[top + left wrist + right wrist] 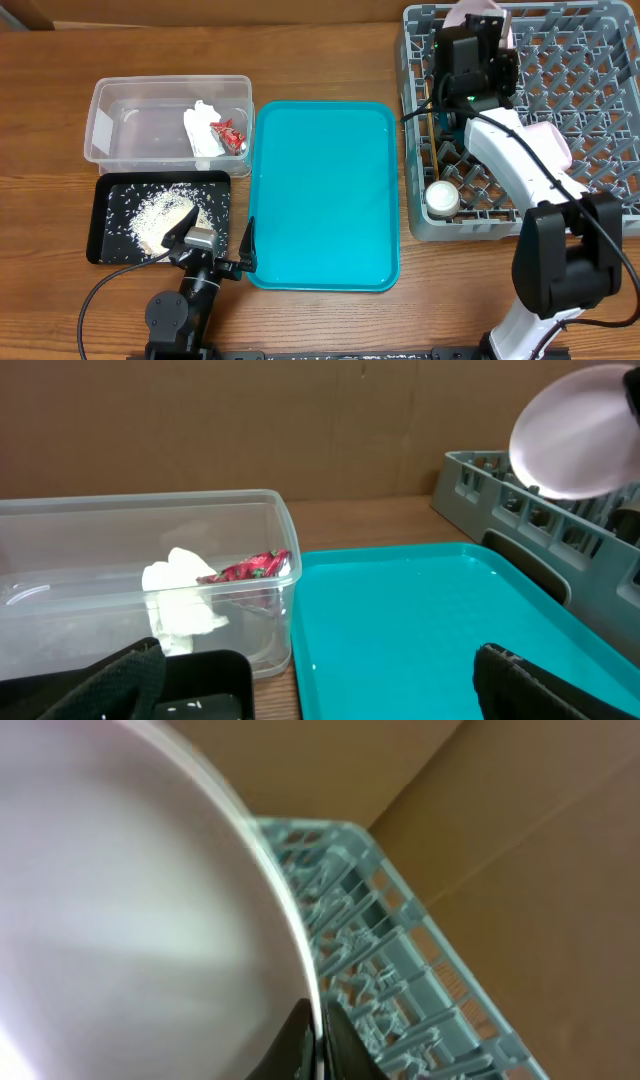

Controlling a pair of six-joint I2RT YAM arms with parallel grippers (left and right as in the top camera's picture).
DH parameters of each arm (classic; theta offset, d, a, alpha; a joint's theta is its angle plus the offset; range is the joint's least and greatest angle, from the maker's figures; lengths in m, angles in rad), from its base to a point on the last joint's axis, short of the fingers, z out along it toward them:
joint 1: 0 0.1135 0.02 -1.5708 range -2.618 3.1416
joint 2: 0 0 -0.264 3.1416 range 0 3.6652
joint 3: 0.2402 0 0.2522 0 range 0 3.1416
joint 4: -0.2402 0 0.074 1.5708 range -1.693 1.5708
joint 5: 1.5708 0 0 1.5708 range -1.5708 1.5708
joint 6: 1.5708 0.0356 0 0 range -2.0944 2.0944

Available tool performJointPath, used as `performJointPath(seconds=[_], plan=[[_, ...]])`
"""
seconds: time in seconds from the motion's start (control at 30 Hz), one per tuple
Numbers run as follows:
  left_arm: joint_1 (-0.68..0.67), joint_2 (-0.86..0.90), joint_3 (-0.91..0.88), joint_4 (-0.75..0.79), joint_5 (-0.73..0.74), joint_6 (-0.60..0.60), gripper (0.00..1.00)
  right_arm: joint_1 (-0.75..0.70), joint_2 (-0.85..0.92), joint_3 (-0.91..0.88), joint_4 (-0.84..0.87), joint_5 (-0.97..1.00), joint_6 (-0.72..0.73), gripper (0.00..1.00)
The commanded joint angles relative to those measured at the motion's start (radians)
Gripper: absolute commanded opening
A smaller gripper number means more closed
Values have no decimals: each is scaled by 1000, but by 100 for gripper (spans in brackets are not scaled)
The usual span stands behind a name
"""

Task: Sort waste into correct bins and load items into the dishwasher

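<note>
My right gripper point(480, 28) is shut on the rim of a large light pink plate point(497, 14) and holds it on edge over the far left part of the grey dish rack point(600, 120). In the right wrist view the fingers point(318, 1042) pinch the plate point(130, 910) above the rack's pegs point(400, 970). A small white cup point(442, 198) and another white dish point(548, 140) sit in the rack. The clear tub point(110, 100) holds the tissue point(202, 130) and the red-and-white wrapper point(230, 133). The black tray point(105, 225) holds rice scraps point(160, 215). My left gripper point(213, 242) is open and empty at the black tray's near right corner. I cannot make out the chopsticks.
The large teal tray point(320, 195) lies between the bins and the rack. In the left wrist view it point(430, 620) fills the space ahead, with the tub point(250, 520) on its left and the rack point(490, 480) on its right. Cardboard stands behind the table.
</note>
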State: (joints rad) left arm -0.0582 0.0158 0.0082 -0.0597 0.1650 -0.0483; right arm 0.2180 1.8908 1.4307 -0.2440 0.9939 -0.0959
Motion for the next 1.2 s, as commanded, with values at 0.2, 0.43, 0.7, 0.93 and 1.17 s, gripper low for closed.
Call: performJointPath(seconds=[0.2, 0.43, 0.7, 0.93, 1.17], plan=[[6, -10, -3, 0, 11, 16, 100, 41, 23, 2, -58, -40, 21, 42], [6, -10, -3, 0, 11, 16, 100, 122, -33, 3, -64, 15, 21, 58], [6, -10, -3, 0, 11, 16, 100, 295, -297, 56, -329, -212, 85, 60], [6, -10, -3, 0, 11, 16, 100, 470, -595, 107, -596, -690, 205, 79], [6, -10, -3, 0, 11, 16, 100, 521, -798, 107, -658, -963, 205, 100]])
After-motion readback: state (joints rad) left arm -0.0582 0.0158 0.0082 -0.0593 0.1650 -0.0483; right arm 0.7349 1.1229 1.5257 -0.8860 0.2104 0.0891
